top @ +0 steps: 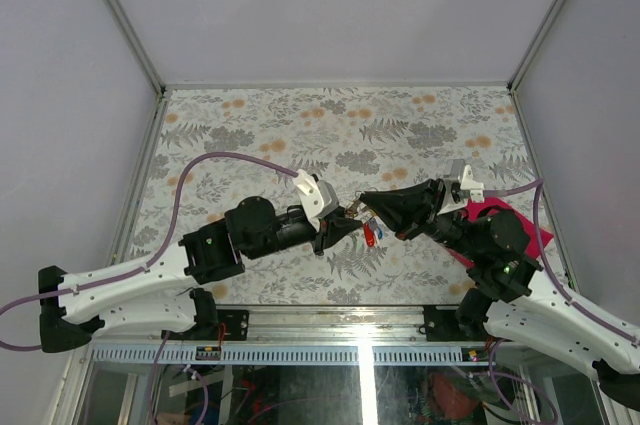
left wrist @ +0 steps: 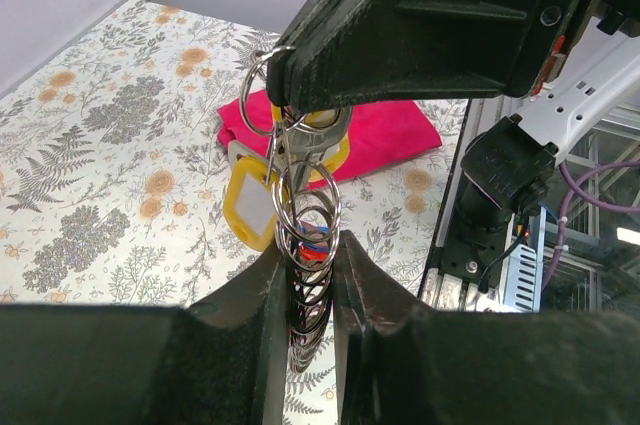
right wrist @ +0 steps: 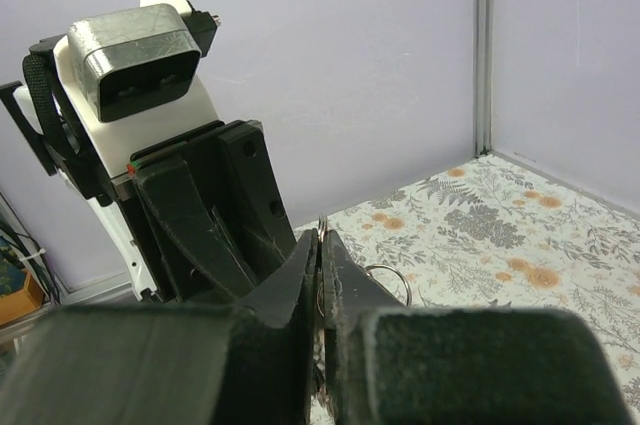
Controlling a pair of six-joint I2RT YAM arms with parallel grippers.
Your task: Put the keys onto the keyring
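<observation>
My right gripper (top: pixel 366 201) is shut on the thin silvery keyring (left wrist: pixel 262 95), whose top edge pokes out between its fingertips (right wrist: pixel 322 224). A bunch of linked silvery rings (left wrist: pixel 305 207) hangs below it, well above the table. With them hang the keys, showing red and blue heads (top: pixel 371 233) and a yellow tag-like head (left wrist: pixel 252 207). My left gripper (left wrist: pixel 307 250) comes in from the left a little lower. Its two fingers press on either side of the lower rings, and bits of red and blue (left wrist: pixel 315 245) show between them. The key blades are hidden.
A magenta cloth (top: pixel 503 222) lies on the floral tabletop (top: pixel 300 125) at the right, partly under my right arm; it also shows behind the rings (left wrist: pixel 385 135). Grey walls enclose the table. The near table edge and the arm mounts (left wrist: pixel 500 195) are close by.
</observation>
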